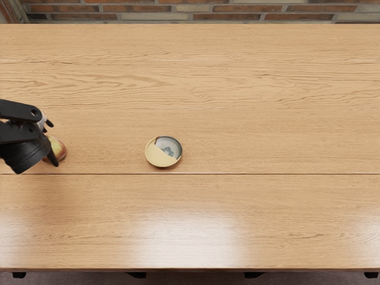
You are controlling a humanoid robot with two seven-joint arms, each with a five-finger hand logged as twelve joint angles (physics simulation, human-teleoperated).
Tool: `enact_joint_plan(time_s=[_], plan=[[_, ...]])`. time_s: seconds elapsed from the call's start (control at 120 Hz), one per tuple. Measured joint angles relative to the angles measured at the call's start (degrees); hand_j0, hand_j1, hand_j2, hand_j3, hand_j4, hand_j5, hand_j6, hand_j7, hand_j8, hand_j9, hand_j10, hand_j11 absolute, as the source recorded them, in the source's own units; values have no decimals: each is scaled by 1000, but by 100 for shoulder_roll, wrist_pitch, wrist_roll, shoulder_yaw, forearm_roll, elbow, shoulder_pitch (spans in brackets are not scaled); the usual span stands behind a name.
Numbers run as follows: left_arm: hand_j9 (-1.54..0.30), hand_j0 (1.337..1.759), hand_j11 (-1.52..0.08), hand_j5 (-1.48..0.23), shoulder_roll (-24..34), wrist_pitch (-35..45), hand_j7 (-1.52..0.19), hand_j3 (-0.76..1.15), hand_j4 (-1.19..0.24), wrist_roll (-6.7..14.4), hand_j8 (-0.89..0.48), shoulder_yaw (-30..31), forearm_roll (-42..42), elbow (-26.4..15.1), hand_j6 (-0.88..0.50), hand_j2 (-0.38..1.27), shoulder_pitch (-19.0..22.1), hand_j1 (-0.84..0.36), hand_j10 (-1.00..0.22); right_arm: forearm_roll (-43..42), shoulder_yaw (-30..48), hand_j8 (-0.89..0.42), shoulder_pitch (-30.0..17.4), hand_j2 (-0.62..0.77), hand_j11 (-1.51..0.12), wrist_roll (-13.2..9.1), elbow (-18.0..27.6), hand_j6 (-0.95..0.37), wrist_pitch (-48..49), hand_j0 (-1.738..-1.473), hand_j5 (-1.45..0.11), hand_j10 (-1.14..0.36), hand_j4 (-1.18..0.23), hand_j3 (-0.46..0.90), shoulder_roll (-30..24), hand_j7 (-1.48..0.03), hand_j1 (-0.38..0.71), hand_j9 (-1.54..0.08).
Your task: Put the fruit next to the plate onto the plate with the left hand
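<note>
A small round plate with a yellow and grey-blue face lies flat on the wooden table, a little left of centre. Well to its left, near the picture's edge, sits a yellow-red fruit, mostly covered by my left hand. The dark hand comes in from the left edge and its fingers curl around the fruit, one dark finger crossing the fruit's front. The fruit rests at table level. My right arm does not show.
The wooden table fills the view, with a seam running across it just below the plate. A brick wall lines the far edge. Nothing else stands on the table.
</note>
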Motion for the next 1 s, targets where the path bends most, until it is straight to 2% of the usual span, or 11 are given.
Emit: enact_joint_plan(time_s=[0.233, 0.45, 0.592, 0.633, 0.7, 0.733, 0.792, 0.867, 0.908, 0.958, 1.0], plan=[[-410, 1658, -410, -411, -172, 0, -411, 0, -316, 0, -317, 0, -17, 268, -317, 64, 185, -29, -317, 0, 1, -35, 0, -7, -45, -2, 0, -35, 0, -1658, -45, -35, -35, 0, 0, -45, -307, -45], [-570, 1658, -570, -570, -172, -1, -570, 0, -436, 0, -435, 0, -17, 330, -437, 113, 193, -159, -437, 0, 1, -35, 0, -7, -45, -2, -1, -35, 0, -1658, -45, -35, -35, 0, 0, -45, -308, -45], [-636, 1656, -635, -577, -254, 30, -608, 0, -527, 3, -418, 3, 32, 371, -422, 94, 279, -185, -493, 0, 1, -35, 0, -7, -45, -2, -1, -35, -1, -1658, -45, -35, -35, 0, 0, -45, -308, -45], [-651, 1655, -649, -567, -277, 46, -625, 0, -558, 2, -363, 5, 34, 392, -443, 110, 289, -184, -509, 0, 1, -35, 0, -7, -45, -1, -1, -35, -1, -1658, -45, -35, -35, 0, 0, -45, -308, -45], [-703, 1655, -701, -624, -277, 34, -687, 0, -590, 2, -355, 4, 21, 406, -407, 155, 292, -207, -540, 0, 1, -35, 0, -7, -45, 0, -1, -35, 0, -1658, -45, -35, -35, 0, 0, -45, -308, -45], [-743, 1655, -741, -677, -278, 23, -732, 0, -607, 4, -324, 3, 9, 409, -379, 202, 290, -231, -518, 0, 1, -35, 0, -7, -45, -1, -1, -35, 0, -1658, -45, -35, -35, 0, 0, -45, -308, -45], [-830, 1652, -826, -802, -278, -1, -837, 0, -523, 8, -234, 2, -13, 411, -296, 333, 290, -311, -440, 0, 1, -35, 0, -7, -45, 0, 0, -35, -1, -1658, -45, -35, -35, 0, 0, -45, -308, -45], [-917, 1649, -914, -931, -278, -19, -946, 0, -448, 11, -158, 1, -49, 404, -220, 314, 261, -317, -370, 0, 1, -35, 0, -7, -45, 1, 0, -35, 0, -1658, -45, -35, -35, 0, 0, -45, -308, -45], [-954, 1648, -951, -981, -269, -25, -978, 0, -439, 11, -156, 1, -59, 395, -192, 380, 225, -346, -364, 0, 1, -35, 0, -7, -45, 0, 0, -35, 0, -1658, -45, -35, -35, 0, 0, -45, -308, -45], [-994, 1647, -989, -1033, -269, -38, -1013, 0, -390, 14, -130, 0, -64, 385, -165, 377, 203, -350, -340, 0, -1, -35, 0, -7, -45, -1, 0, -35, 0, -1658, -45, -35, -35, 0, 0, -45, -307, -45], [-1021, 1646, -1011, -1065, -261, -42, -1040, 0, -385, 15, -118, 6, -76, 369, -167, 302, 134, -314, -343, 0, 0, -35, 0, -7, -45, -2, 0, -35, 0, -1658, -45, -35, -35, 0, 0, -45, -307, -45]])
